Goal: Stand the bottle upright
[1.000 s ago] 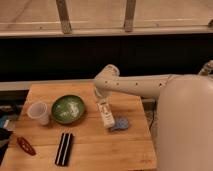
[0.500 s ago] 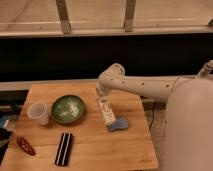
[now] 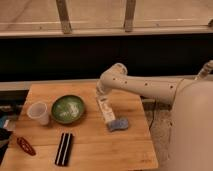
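The bottle [image 3: 105, 111] is slim and white with a pale label. It lies on its side on the wooden table [image 3: 90, 145], right of the green bowl, with its lower end next to the blue-grey sponge [image 3: 118, 124]. My gripper [image 3: 100, 95] hangs from the white arm at the bottle's far end, close over or touching it. The arm reaches in from the right.
A green bowl [image 3: 68, 109] sits left of the bottle, with a translucent plastic cup [image 3: 39, 112] beside it. A black flat object [image 3: 64, 148] and a red object [image 3: 24, 146] lie near the front left. The table's right edge is just past the sponge.
The arm's elbow has shifted a little right and up. The gripper stays at the bottle's far end. The bottle still lies in about the same place.
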Controlling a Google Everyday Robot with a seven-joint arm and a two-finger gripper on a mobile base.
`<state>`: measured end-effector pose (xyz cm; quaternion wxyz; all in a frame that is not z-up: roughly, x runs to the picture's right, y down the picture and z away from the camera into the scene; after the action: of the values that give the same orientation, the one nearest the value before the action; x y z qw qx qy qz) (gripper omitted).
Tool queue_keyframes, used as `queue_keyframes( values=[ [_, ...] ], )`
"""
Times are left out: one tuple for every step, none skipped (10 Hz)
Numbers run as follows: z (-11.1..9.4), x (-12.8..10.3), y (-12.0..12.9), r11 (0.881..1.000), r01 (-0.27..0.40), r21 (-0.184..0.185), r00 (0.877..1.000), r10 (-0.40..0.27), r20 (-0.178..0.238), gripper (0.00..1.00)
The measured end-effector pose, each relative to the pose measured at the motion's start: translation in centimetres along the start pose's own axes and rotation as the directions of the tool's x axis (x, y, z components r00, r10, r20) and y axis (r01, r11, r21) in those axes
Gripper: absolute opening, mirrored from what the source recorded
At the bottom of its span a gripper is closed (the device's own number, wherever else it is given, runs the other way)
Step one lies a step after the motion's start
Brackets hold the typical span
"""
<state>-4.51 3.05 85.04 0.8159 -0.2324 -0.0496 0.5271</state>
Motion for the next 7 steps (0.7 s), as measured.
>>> queue_keyframes(
  values=[
    [-0.03, -0.16, 0.29, 1.0, 0.008, -0.001, 1.0, -0.008, 0.005, 0.0],
    [-0.05, -0.22, 0.47, 1.0, 0.011, -0.002, 1.0, -0.011, 0.008, 0.0],
    [-0.03, -0.22, 0.43, 1.0, 0.013, 0.002, 1.0, -0.013, 0.009, 0.0],
    [-0.03, -0.22, 0.44, 1.0, 0.012, 0.001, 1.0, -0.012, 0.009, 0.0],
    [-0.03, -0.23, 0.44, 1.0, 0.012, 0.001, 1.0, -0.012, 0.009, 0.0],
    [-0.03, -0.22, 0.44, 1.0, 0.012, 0.001, 1.0, -0.012, 0.009, 0.0],
    [-0.04, -0.21, 0.43, 1.0, 0.011, 0.001, 1.0, -0.011, 0.009, 0.0]
  ],
)
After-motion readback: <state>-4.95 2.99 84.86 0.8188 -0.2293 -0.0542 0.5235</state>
